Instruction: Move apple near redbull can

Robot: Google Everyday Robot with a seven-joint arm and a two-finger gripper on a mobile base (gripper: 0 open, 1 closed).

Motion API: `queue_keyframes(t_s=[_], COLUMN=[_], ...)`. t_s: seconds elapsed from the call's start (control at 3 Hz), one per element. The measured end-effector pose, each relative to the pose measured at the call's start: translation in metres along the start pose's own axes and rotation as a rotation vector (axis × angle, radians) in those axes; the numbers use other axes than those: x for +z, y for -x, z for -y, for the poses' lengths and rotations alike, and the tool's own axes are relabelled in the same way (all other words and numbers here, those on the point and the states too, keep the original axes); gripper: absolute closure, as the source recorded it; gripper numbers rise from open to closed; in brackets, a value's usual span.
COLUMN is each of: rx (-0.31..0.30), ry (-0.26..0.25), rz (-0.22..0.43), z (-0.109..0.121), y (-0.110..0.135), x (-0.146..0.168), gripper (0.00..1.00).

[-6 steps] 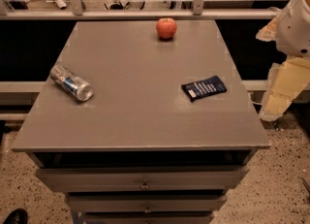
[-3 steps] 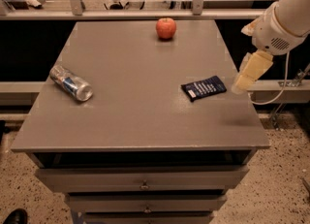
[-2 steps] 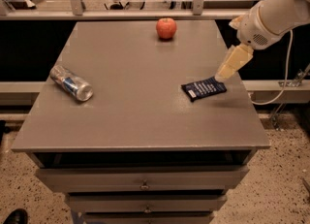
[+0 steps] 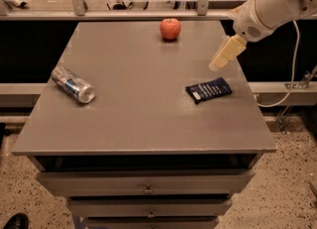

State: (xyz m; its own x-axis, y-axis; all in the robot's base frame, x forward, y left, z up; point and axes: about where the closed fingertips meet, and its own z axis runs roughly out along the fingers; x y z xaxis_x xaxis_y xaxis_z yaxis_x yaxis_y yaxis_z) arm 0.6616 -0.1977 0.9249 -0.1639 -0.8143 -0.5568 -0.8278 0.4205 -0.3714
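The red-orange apple (image 4: 170,28) stands upright near the far edge of the grey table (image 4: 143,119), a little right of centre. The silver and blue redbull can (image 4: 73,84) lies on its side near the table's left edge. My gripper (image 4: 218,64) hangs from the white arm (image 4: 270,7) over the table's right side. It is to the right of the apple and nearer the camera, above and behind the dark-blue packet. It touches nothing.
A flat dark-blue snack packet (image 4: 208,90) lies on the right part of the table. A metal rail (image 4: 124,2) runs behind the table's far edge. Drawers (image 4: 147,188) sit below the table front. A white cable (image 4: 292,74) hangs at the right.
The arm has swung in from the right edge of the view, up and leftward over the table toward the apple. The apple, can and packet have not moved.
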Motion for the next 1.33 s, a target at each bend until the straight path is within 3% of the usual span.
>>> queue_keyframes(t_s=[0.33, 0.67, 1.0, 1.33], rx=[0.033, 0.096, 0.126, 0.198], ry=[-0.024, -0.091, -0.116, -0.111], rz=[0.048, 0.129, 0.198, 0.358], z=[0.01, 0.042, 0.059, 0.084], y=[0.001, -0.001, 0.008, 0.034], x=[0.015, 0.049, 0.073, 0.11], gripper=[0.0, 0.0, 0.0, 0.0])
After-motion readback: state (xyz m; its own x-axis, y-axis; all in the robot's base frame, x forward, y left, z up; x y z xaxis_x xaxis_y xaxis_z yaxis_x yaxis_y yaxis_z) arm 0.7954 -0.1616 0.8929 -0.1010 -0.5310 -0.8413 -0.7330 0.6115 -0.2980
